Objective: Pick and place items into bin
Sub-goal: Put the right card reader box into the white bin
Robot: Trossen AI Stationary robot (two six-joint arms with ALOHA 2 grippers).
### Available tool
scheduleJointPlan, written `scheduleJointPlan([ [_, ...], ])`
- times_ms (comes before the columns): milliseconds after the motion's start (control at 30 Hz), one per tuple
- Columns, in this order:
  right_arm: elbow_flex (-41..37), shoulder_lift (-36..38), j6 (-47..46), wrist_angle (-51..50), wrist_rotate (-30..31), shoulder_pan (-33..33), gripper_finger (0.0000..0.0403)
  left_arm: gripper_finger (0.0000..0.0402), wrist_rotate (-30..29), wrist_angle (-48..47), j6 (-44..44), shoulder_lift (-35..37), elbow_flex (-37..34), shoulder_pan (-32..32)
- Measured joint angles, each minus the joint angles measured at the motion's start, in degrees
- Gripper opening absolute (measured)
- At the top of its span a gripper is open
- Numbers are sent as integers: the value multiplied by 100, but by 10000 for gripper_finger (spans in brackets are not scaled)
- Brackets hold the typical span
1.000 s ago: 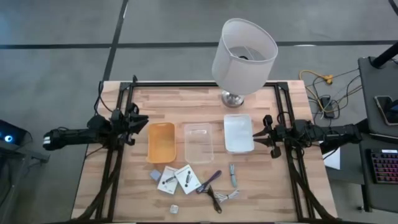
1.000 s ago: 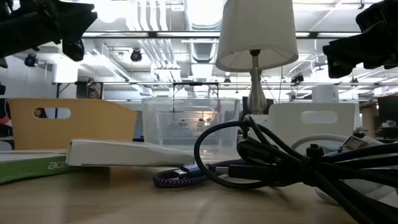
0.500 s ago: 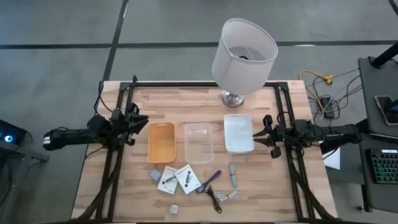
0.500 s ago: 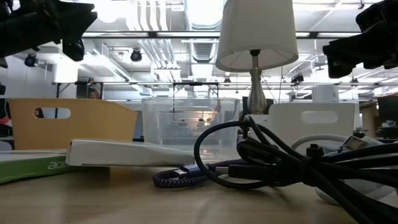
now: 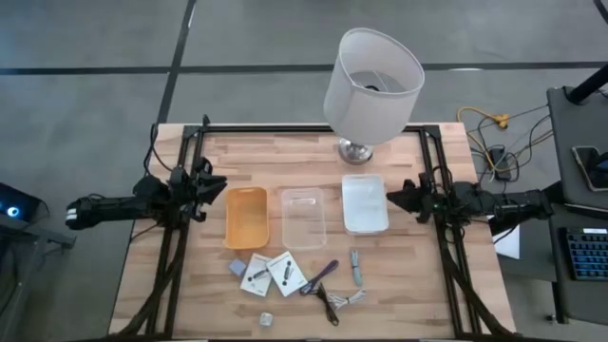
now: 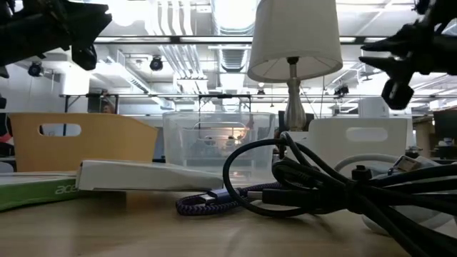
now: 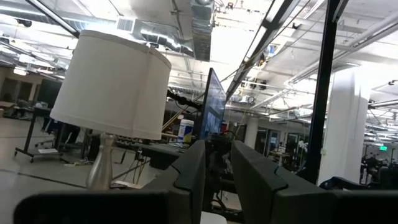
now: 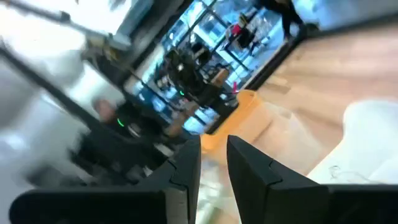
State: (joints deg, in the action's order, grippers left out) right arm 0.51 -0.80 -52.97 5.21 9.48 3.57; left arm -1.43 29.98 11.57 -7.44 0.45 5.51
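The items lie on the near part of the table: two white flat packets [image 5: 271, 274], a grey piece [image 5: 236, 269], a purple cord [image 5: 323, 275], a black cord [image 5: 332, 304], a grey-green piece [image 5: 354, 268] and a small white piece [image 5: 267, 317]. The cords [image 6: 321, 182] fill the front of the low view. Three bins stand in a row at mid-table: orange [image 5: 245, 217], clear [image 5: 303, 218] and white [image 5: 364, 202]. My left gripper [image 5: 218, 182] [image 7: 218, 168] hovers slightly open, left of the orange bin. My right gripper [image 5: 394, 198] [image 8: 213, 168] hovers slightly open, right of the white bin, and is rolled to a slant.
A large white lamp [image 5: 372, 85] stands on its metal base at the far edge behind the white bin. Dark frame rails run along the table's left [image 5: 176, 256] and right [image 5: 446, 266] sides. Bare wood lies between the bins and the items.
My right gripper has rolled about its own axis and tipped, and its tip has moved a little toward the far edge. My left arm, the bins and the items have kept still.
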Motion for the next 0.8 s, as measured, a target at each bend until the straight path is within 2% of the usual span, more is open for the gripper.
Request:
scheduleJointPlan([
  [67,2,-12,-622,-5,-49,5,68,63,1,0,0,0,2,0],
  [200,0,-43,-837,11,-120,4,68,63,2,0,0,2,2,-2],
  [400,2,-69,-1084,993,-1007,2,68,63,1,0,-2,-2,2,-2],
  [533,14,-285,-1607,1167,-1029,6,76,63,-90,16,0,7,0,0],
  [633,288,-750,-1778,1147,-622,63,91,63,-91,81,-1,1,1,0],
  [733,956,-1565,-1491,1070,-345,92,107,63,-89,117,3,10,1,0],
  [800,1580,-2141,-1278,349,-353,107,117,63,-92,257,5,7,0,0],
])
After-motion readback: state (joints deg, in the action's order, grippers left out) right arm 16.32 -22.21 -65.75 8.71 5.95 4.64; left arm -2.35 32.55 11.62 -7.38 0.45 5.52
